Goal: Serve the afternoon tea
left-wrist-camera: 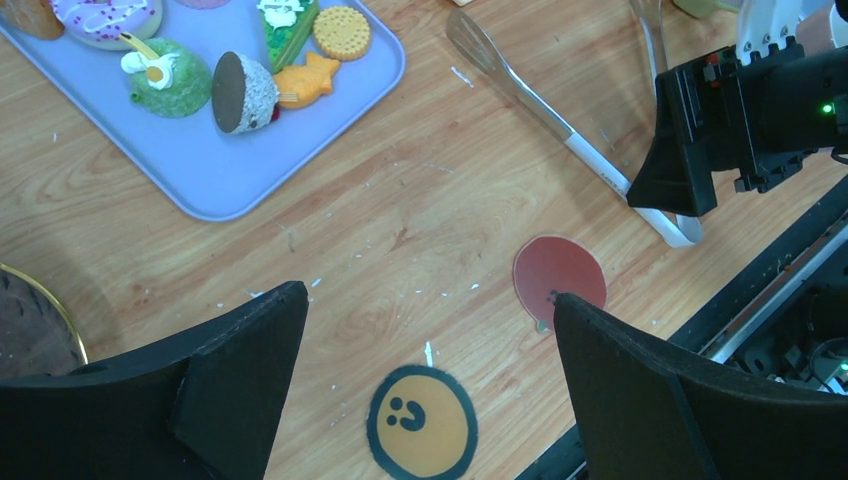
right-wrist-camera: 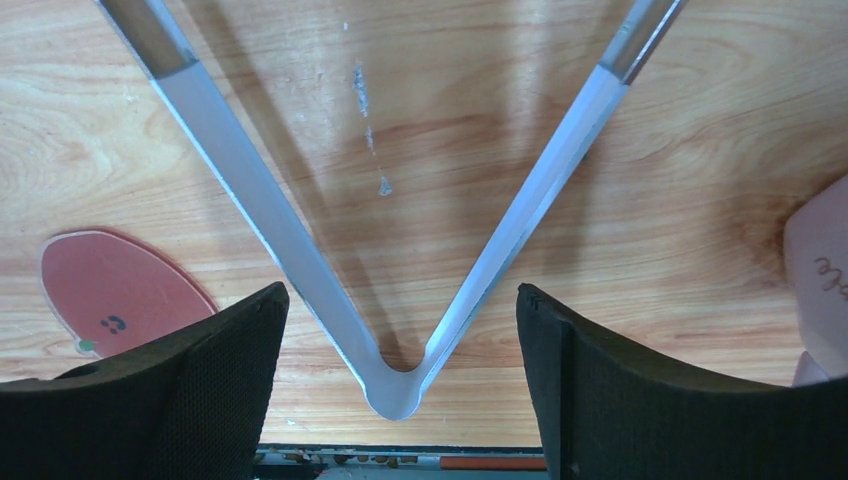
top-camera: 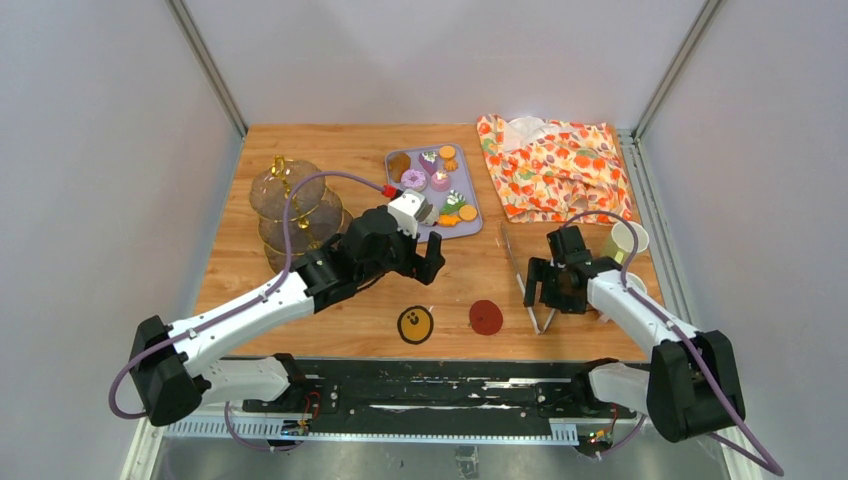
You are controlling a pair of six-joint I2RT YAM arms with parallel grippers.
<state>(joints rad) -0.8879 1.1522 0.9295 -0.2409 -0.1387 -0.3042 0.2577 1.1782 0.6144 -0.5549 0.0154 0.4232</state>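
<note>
The toy pastries (top-camera: 432,180) lie on the lilac tray (top-camera: 473,224) at the back middle; the left wrist view shows a green cake (left-wrist-camera: 170,80), a brown-faced cake (left-wrist-camera: 240,92) and orange biscuits (left-wrist-camera: 305,82). To the tray's left stands the tiered glass stand (top-camera: 295,205) with its gold handle. A pale mug (top-camera: 625,240) sits at the right, and a pink mug (right-wrist-camera: 820,280) shows beside the right arm. My left gripper (top-camera: 430,272) (left-wrist-camera: 430,310) hangs open and empty in front of the tray. My right gripper (top-camera: 546,298) (right-wrist-camera: 400,300) is open around the bend of the metal tongs (right-wrist-camera: 260,220), which lie on the table untouched.
An orange flowered cloth (top-camera: 555,170) lies at the back right. A yellow round sticker (top-camera: 415,324) and a red one (top-camera: 486,317) are on the wood near the front edge. The tongs (top-camera: 518,265) stretch away between the tray and the right arm.
</note>
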